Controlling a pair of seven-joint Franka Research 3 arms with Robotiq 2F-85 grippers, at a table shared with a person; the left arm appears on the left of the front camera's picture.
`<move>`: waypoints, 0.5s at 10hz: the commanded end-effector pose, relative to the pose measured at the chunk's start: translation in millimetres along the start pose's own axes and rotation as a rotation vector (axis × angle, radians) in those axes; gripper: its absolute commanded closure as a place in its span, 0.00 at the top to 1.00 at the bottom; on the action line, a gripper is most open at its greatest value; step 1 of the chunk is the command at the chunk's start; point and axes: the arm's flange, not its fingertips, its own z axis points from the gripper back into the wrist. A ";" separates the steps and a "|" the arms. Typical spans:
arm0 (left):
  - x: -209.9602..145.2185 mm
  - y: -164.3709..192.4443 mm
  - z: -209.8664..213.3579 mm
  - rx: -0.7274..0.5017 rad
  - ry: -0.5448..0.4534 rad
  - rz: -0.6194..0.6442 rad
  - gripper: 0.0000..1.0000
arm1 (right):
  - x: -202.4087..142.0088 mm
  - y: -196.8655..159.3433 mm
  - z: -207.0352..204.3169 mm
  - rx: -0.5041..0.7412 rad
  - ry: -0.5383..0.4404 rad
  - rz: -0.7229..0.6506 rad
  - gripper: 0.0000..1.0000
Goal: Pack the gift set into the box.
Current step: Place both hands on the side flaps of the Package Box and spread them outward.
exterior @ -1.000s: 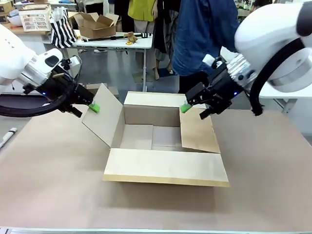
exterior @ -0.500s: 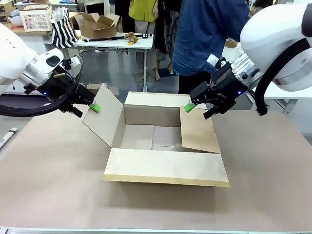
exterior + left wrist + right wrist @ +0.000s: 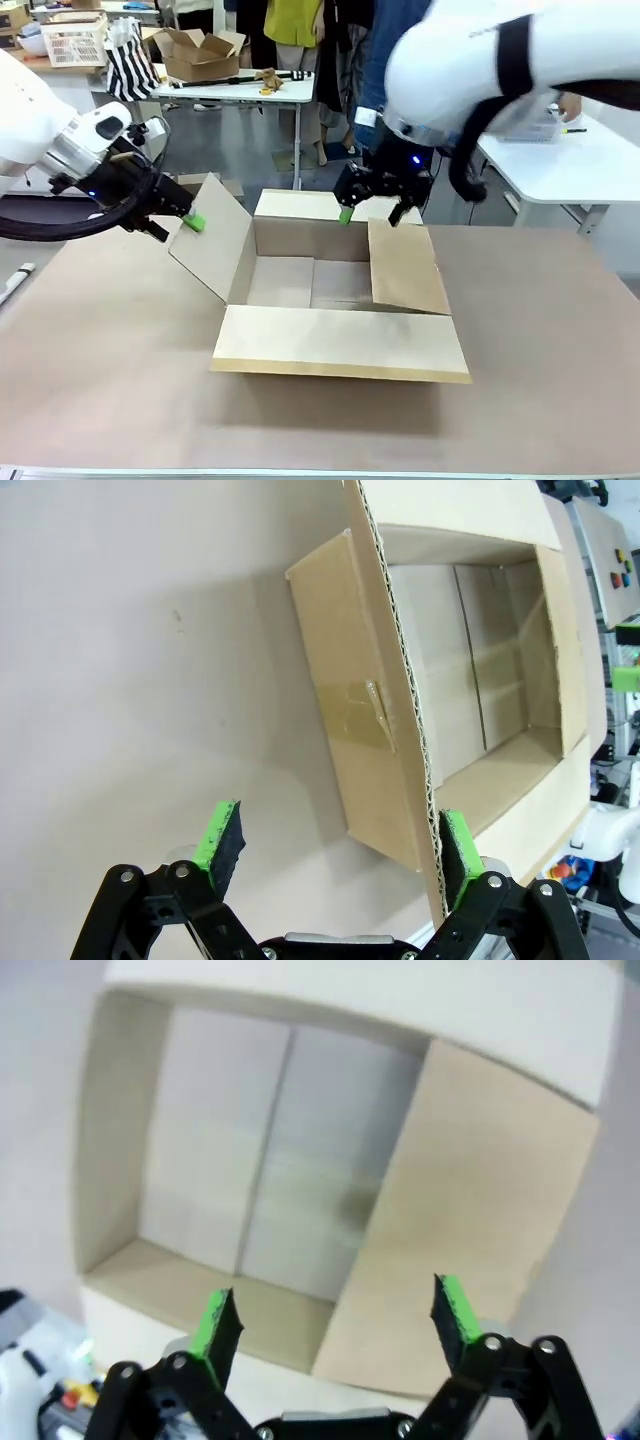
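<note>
Wide open and empty, the left gripper [image 3: 175,226] braces the left flap [image 3: 215,235] of the plain brown cardboard box [image 3: 340,342]; the right gripper [image 3: 372,212], likewise, should sweep the right flap [image 3: 405,268] outward.

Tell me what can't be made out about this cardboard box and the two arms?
- Front view: the near flap hides the near part of the box floor.
- Right wrist view: blurred; the right flap, tilted inward, covers the floor beneath it.
- Left wrist view: the left flap is edge-on beside one pad of the left end effector; contact can't be judged.
</note>
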 end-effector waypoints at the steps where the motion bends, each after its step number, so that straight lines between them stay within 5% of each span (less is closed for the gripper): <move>1: 1.9 -1.7 2.9 0.017 0.007 0.008 1.00 | 26.6 41.9 -5.4 -0.173 0.050 0.065 1.00; 5: 1.9 -1.7 2.9 0.017 0.007 0.008 1.00 | 8.5 56.3 -60.0 -0.353 0.021 0.035 1.00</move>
